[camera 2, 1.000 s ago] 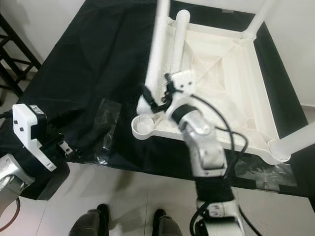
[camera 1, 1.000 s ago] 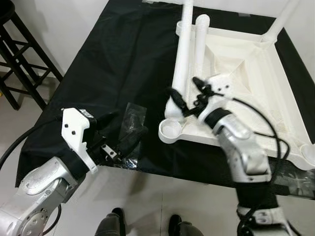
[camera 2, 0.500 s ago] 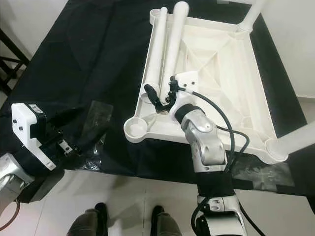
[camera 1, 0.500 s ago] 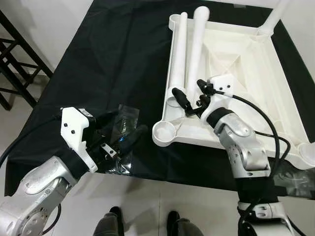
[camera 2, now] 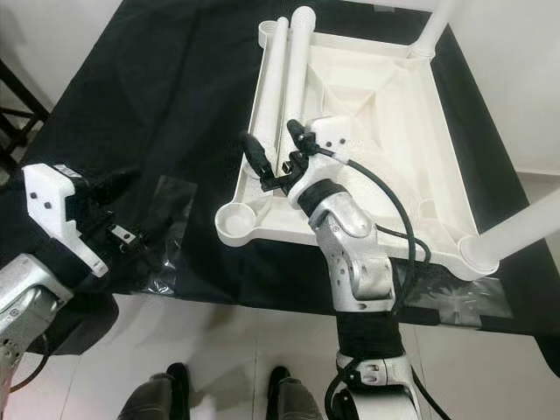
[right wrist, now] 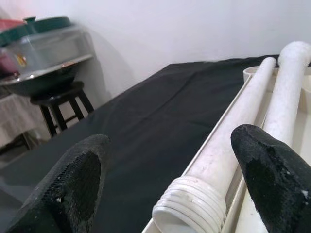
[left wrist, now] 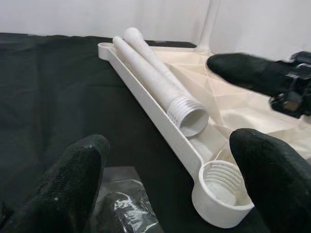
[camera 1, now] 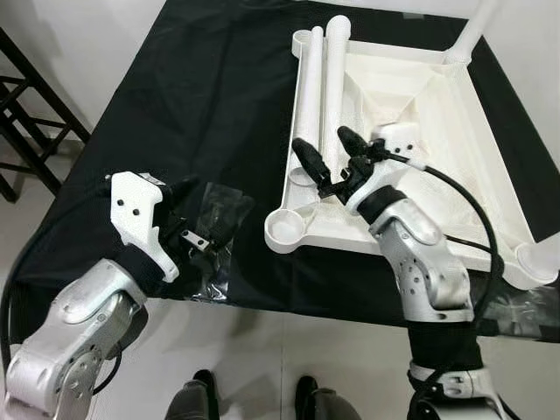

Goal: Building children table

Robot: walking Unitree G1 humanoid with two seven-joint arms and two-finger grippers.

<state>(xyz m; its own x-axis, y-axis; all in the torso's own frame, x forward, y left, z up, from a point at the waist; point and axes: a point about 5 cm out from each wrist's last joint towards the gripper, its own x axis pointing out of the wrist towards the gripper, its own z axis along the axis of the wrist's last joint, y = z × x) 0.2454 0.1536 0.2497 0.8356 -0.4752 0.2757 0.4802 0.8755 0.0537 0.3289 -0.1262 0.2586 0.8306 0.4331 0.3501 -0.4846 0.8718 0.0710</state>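
White plastic children's tabletop, square, ribbed underside up, lying on a black cloth-covered surface. Round threaded leg socket at the corner nearest the robot, unfilled. Two white plastic tube legs lying loose side by side inside the tabletop along its left rim, threaded ends toward the robot. Two further white legs standing upright in the far and right corners.

Right gripper: above the threaded ends of the loose legs, fingers spread wide, holding nothing. Left gripper: over the surface just left of the tabletop, fingers spread wide, holding nothing, hovering above a crumpled clear plastic bag on the cloth.

Black wooden stool on the floor, left of the surface. Dark shoes at the lower edge.
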